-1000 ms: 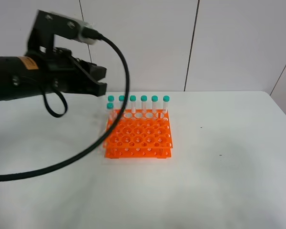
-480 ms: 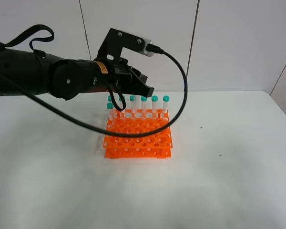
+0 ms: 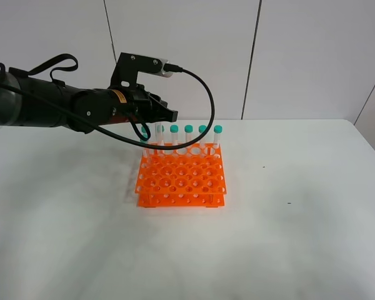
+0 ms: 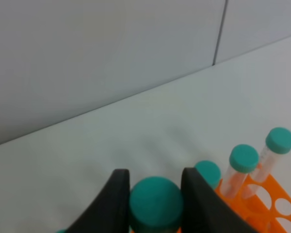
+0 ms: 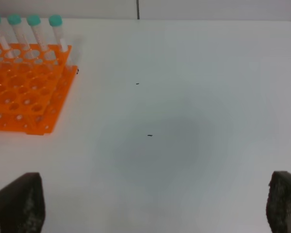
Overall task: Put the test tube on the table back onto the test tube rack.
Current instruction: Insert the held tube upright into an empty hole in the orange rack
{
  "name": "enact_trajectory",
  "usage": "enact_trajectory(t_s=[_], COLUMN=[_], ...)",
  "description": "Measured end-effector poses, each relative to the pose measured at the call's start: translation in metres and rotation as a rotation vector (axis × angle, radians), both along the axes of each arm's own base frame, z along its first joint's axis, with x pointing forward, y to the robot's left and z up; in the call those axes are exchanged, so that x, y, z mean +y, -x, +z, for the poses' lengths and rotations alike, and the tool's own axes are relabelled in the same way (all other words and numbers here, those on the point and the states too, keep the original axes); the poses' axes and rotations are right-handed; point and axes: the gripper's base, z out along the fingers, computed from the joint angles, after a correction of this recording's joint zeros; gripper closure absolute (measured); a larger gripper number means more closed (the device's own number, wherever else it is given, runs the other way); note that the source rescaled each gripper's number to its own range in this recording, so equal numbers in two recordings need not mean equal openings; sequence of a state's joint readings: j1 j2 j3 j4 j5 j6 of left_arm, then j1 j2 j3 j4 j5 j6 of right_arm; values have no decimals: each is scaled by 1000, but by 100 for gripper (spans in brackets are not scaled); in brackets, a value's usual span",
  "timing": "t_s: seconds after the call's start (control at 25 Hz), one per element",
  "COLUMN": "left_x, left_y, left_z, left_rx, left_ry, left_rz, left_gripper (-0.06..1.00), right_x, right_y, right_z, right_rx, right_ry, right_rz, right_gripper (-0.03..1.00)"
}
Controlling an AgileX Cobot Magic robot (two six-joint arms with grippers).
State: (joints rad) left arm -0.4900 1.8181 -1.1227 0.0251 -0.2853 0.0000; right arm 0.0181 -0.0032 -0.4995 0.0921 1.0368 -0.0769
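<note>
The left arm [image 3: 56, 106] reaches in level from the left, its wrist over the back-left corner of the test tube rack [image 3: 181, 178] on the table [image 3: 287, 237]. The left jaws are clenched on the teal cap of the test tube [image 4: 156, 203], with black fingers [image 4: 114, 204] pressing either side, in line with the back row of tubes [image 3: 188, 139]. Whether its tip sits in a hole cannot be told. The right jaws are released, spread wide above the table, well apart from the rack
</note>
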Motion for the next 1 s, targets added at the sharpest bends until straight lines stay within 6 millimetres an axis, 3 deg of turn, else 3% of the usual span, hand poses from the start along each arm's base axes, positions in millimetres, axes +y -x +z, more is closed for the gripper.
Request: enact_trajectory(t_s=[0.24,0.56,1.0], left_x=[-3,5,5], left_y=[-5,8,8], left_z=[-16,-38,-37], left_rx=[-14,-40,-63], left_ry=[4,16,29], left_rz=[-1,0,1], left_gripper=[93,93,93], right_x=[0,0,0], right_y=[0,0,0], right_z=[0,0,0], right_rx=[0,0,0], right_ry=[-2,-2,-2], right_rz=[1,1,1], right_gripper=[-3,-3,-3])
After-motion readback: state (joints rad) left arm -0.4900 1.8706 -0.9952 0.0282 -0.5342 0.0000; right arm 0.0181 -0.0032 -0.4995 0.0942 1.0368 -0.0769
